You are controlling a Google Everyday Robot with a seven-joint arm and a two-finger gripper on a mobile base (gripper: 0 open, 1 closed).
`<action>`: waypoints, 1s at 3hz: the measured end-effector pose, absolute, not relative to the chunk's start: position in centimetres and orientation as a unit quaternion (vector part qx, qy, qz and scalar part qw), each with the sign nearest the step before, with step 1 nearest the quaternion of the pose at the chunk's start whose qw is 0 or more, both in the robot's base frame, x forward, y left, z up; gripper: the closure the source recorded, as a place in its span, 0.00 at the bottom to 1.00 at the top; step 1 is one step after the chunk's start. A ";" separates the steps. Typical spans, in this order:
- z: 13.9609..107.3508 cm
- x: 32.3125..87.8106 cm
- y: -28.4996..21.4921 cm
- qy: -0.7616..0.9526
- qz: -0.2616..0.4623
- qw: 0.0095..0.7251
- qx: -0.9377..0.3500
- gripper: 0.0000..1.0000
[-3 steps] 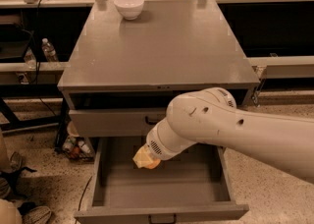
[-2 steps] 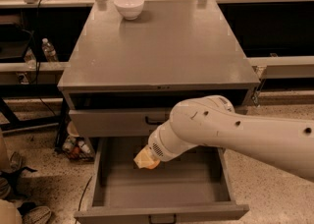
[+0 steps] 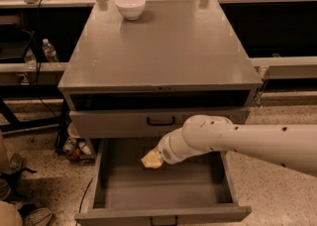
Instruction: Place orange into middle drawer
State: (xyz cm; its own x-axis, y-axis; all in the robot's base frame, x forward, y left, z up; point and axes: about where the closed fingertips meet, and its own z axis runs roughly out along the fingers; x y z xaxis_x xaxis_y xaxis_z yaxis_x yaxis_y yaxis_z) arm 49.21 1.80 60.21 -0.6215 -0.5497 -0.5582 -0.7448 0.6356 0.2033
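A drawer (image 3: 168, 193) is pulled out at the bottom of the grey cabinet, with tall side walls and a bare grey floor. My white arm reaches in from the right. My gripper (image 3: 151, 160) hangs over the drawer's back left part, just above the floor. A pale orange-yellow lump shows at the gripper's tip, which looks like the orange (image 3: 149, 161). I cannot separate it from the gripper.
A white bowl (image 3: 130, 6) stands at the back of the cabinet top (image 3: 163, 46). A shut shallower drawer front with a black loop handle (image 3: 161, 120) sits above the open drawer. A bottle (image 3: 49, 51) and clutter (image 3: 74, 148) lie to the left.
The arm's bulky part has sunk a little and shifted right. The gripper tip with the orange-yellow lump has come down lower over the drawer.
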 end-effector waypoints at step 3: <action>51.4 51.7 0.5 0.869 0.248 0.243 -0.353 1.00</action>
State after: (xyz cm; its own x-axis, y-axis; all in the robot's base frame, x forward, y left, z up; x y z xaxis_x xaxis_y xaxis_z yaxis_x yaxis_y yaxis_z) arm 51.68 0.48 51.36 -0.6330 -0.4922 -0.5975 -0.7333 0.6287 0.2589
